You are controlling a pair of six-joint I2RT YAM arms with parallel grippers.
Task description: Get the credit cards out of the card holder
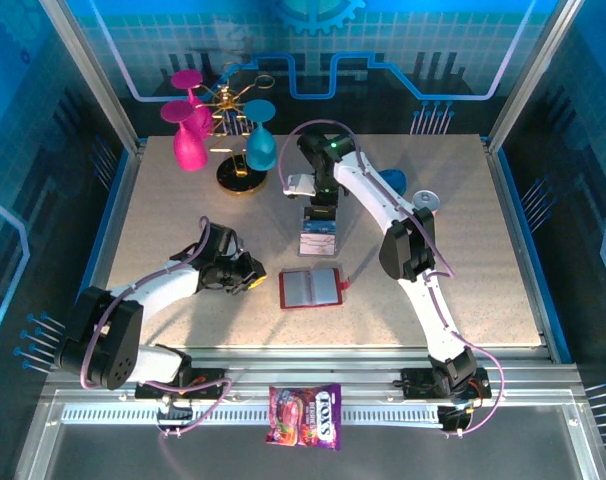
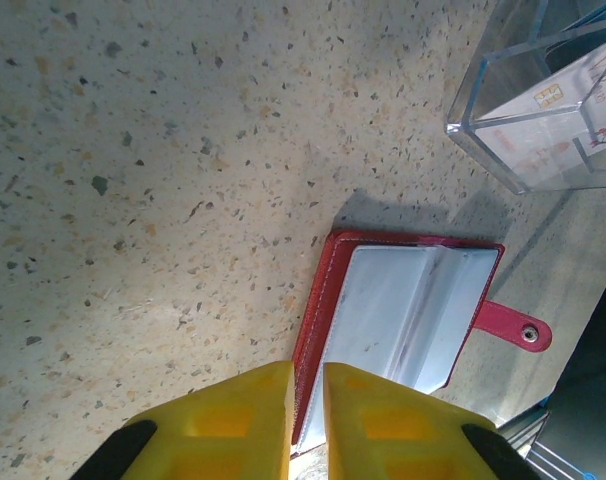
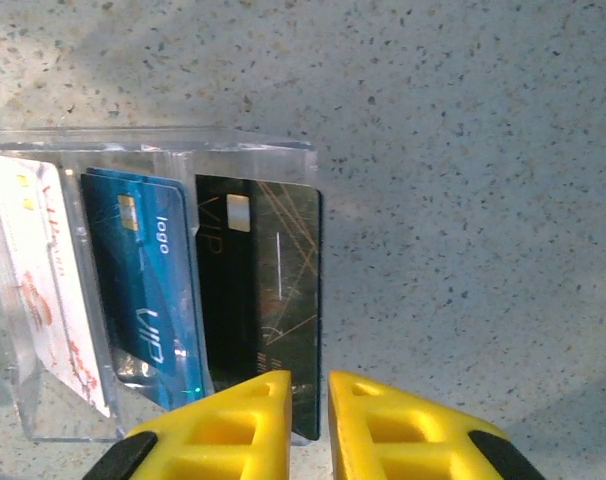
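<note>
Speckled desk [image 1: 183, 200] inside a blue-lit booth: my right tool [image 3: 309, 378] hangs over a clear box [image 3: 233, 150] at mid-desk. My left tool [image 2: 305, 372] sits at the left edge of the red card holder [image 2: 403, 310], which lies open and flat just nearer my bases.

Three cards stand side by side in the box. They are a white card [image 3: 38, 290] with red print, a blue card [image 3: 143, 280] and a black card [image 3: 258, 300] with thin gold lines. The black one's lower edge lies right at the slit between my right tool's yellow tips. That slit is narrow, but the tips have let the card go.

My left tool holds nothing; its tips hover just left of the holder's red cover.

The holder's greyish pockets show no card that I can make out, and its snap tab [image 2: 513, 325] sticks out to one side.

I judge the step in hand to be seating the black card, with the task close to done. The next move calls for the right tool to part fully and lift straight up. That way it drags no card along and does not nudge the box.
</note>
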